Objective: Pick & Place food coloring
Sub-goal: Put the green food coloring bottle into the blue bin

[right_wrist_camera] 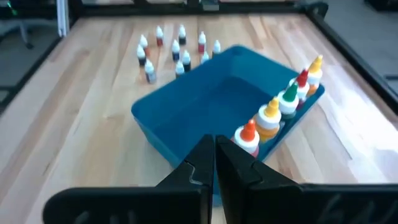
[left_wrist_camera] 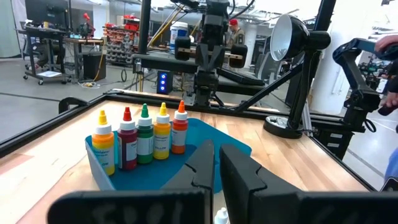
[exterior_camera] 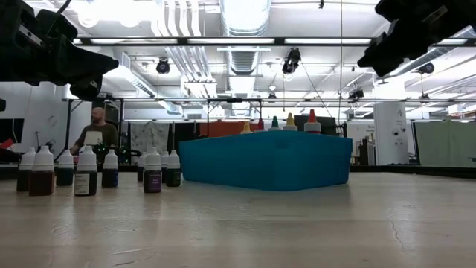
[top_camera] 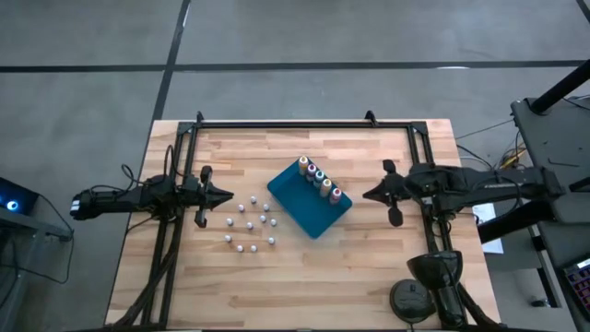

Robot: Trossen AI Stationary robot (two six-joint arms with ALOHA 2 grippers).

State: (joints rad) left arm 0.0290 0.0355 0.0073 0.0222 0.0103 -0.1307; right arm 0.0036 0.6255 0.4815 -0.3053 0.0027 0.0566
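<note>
Several food coloring bottles with coloured tops [top_camera: 320, 181] stand upright in a row inside the blue tray [top_camera: 304, 210], along one of its long walls; they also show in the left wrist view [left_wrist_camera: 143, 140] and the right wrist view [right_wrist_camera: 283, 106]. Several smaller white-topped bottles [top_camera: 249, 221] stand on the table left of the tray. My left gripper [top_camera: 228, 195] hovers shut left of the small bottles, pointing level toward the tray. My right gripper [top_camera: 367, 195] hangs shut in the air right of the tray, tipped slightly down toward it. Neither holds anything.
A black metal frame [top_camera: 304, 122] runs along the table's far edge and down both sides. A black lamp-like stand [top_camera: 431, 277] sits at the near right corner. A person [exterior_camera: 97, 134] is in the room beyond the table. Bare wood lies near the front edge.
</note>
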